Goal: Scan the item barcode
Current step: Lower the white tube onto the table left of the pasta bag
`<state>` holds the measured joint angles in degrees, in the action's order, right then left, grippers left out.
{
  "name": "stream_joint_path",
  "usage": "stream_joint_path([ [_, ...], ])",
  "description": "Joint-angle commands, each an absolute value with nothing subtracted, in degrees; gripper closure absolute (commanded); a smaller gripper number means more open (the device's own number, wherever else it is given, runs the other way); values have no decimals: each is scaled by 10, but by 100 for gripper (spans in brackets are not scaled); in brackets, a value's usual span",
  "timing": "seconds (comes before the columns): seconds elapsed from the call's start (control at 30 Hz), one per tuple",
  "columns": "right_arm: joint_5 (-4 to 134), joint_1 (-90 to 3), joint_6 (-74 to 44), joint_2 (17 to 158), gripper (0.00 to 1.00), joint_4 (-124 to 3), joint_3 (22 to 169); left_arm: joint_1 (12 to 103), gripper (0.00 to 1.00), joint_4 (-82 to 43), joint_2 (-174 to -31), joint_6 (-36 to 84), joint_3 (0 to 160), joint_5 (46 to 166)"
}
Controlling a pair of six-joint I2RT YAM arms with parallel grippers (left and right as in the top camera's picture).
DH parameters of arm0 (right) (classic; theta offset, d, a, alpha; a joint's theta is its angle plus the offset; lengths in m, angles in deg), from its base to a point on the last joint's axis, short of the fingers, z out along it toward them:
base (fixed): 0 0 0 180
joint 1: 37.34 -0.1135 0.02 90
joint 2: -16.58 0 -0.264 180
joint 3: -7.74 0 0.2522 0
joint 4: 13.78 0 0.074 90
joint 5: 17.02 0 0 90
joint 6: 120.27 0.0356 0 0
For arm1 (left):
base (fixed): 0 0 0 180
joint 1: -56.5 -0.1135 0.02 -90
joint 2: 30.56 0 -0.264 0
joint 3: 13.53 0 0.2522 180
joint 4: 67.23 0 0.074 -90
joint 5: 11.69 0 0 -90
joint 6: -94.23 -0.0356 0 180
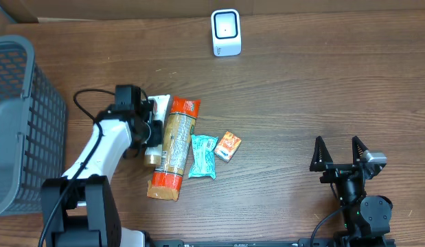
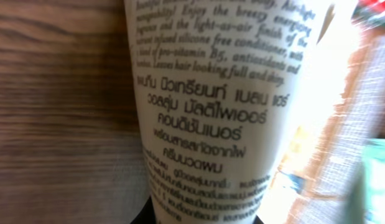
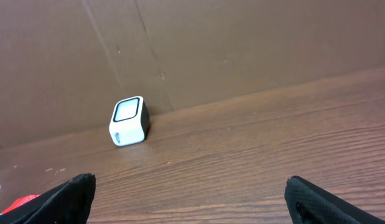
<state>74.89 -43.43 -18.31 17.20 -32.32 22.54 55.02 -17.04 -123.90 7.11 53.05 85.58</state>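
Brown wood-grain tabletop (image 1: 301,89) is carrying everything here. The left tool (image 1: 149,130) is reaching in from the robot's left and is sitting with its jaws drawn together, clamped on the white tube (image 1: 162,104), which is lying flat on the wood. In the left wrist view the white tube (image 2: 211,93) is filling the middle of the picture, showing black printed text in English and Thai script. Touching the tube's right side, a long tan pack with orange ends (image 1: 174,147) is lying lengthwise. Just beside that are lying a teal packet (image 1: 203,156) and a small orange packet (image 1: 228,145).

The scanner (image 1: 226,32) – a small white block with a dark window – is standing at the far edge, well apart from the tube. The right tool (image 1: 339,154) is hovering near the front right with its jaws spread wide and nothing between them. A grey basket (image 1: 20,123) is standing at the left edge.
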Motion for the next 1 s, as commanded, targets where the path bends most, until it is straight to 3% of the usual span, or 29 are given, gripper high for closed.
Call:
stream_joint_path([
  [0.0, 753, -437, -183, 167, 0, -322, 220, 556, 95, -213, -1231, 78, 481, 855],
  [0.4, 753, -437, -183, 167, 0, -322, 220, 574, 92, -275, -1231, 131, 443, 1009],
  [0.67, 753, -437, -183, 167, 0, -322, 220, 612, 85, -309, -1231, 146, 443, 1006],
  [0.9, 753, -437, -183, 167, 0, -322, 220, 608, 85, -301, -1231, 165, 443, 929],
  [0.93, 753, -437, -183, 167, 0, -322, 220, 607, 82, -302, -1231, 165, 443, 929],
  [0.97, 753, -437, -183, 167, 0, -322, 220, 606, 60, -302, -1231, 165, 444, 929],
])
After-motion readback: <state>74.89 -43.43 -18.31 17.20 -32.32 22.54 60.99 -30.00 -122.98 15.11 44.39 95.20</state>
